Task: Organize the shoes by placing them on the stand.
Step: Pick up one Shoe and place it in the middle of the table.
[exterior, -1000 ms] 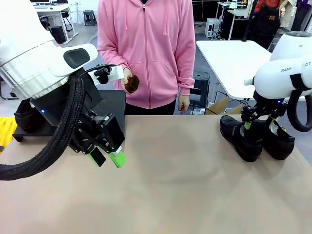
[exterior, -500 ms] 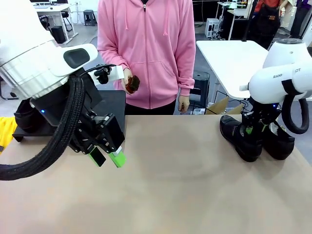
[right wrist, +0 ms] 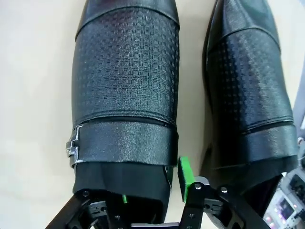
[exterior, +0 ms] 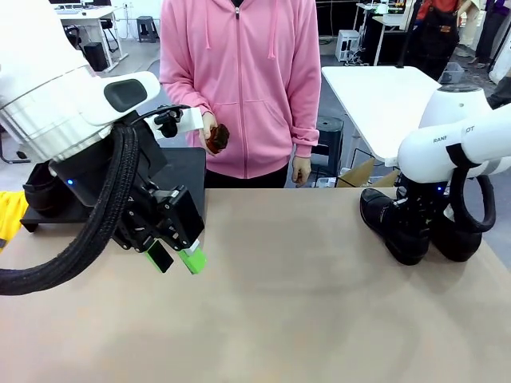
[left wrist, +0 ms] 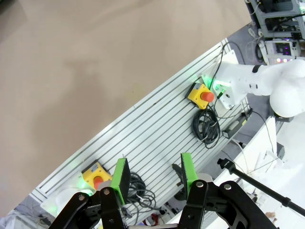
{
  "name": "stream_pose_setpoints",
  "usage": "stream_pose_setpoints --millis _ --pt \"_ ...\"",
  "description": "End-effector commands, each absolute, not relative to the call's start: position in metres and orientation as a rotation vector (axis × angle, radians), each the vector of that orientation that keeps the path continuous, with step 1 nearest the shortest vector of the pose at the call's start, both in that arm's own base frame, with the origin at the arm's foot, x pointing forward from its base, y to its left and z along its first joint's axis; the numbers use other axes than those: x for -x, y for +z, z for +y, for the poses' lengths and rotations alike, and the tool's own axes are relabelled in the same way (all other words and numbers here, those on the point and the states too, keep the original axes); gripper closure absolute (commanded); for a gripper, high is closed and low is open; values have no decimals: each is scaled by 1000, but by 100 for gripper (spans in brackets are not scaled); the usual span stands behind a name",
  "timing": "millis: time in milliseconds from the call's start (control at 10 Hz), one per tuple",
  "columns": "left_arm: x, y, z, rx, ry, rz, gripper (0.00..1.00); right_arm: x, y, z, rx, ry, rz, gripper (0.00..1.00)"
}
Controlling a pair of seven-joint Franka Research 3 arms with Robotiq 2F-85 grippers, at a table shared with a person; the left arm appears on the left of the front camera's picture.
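Left gripper (exterior: 176, 259): jaws spread, nothing between them, hanging over the near-left part of the table (exterior: 303, 319). Its arm is the biggest thing in the front view.

Tabletop is plain tan. Left wrist view has a slotted metal plate (left wrist: 157, 124) along the table edge, carrying yellow button boxes (left wrist: 202, 95) and coiled cables.

Across the table stands a person (exterior: 239, 80) in a pink hoodie. One hand (exterior: 209, 128) holds a small brown item; can't tell what it is.

Far left, behind the left arm, is the stand (exterior: 188, 171), a black platform that is partly hidden. One black shoe (exterior: 40, 198) sits at its left end.

Two more shoes are on the table at far right, side by side, toes away from the robot, well apart from the stand. The buckled shoe (right wrist: 126, 71) is nearer the middle, the second shoe (right wrist: 248, 86) nearer the table edge.

Right gripper (right wrist: 153, 188): pinching the buckled shoe's side wall at the heel opening. One finger is down inside the shoe. The other green pad (right wrist: 185, 172) is outside, in the gap between the two shoes. Shoe interior is dark; can't tell what else is in it.
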State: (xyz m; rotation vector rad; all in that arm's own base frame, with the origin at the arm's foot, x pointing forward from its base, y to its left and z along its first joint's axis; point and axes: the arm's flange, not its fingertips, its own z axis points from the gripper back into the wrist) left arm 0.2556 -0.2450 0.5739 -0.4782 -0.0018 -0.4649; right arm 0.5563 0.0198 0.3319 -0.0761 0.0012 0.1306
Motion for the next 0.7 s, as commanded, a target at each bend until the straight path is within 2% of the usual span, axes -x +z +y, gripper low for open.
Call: stream_pose_setpoints --millis 0,100,300,400,600 --pt "-254 576 -245 496 -463 4 43 -561 335 20 35 133 -9 46" --pt "-254 576 -245 496 -463 4 43 -559 337 18 28 139 -19 58" --pt "-254 576 -245 496 -463 4 43 -560 334 16 29 127 9 95" --pt "-254 576 -245 496 -463 4 43 -561 333 15 26 131 20 100" --pt "-254 576 -245 496 -463 4 43 -564 330 14 4 126 41 100"
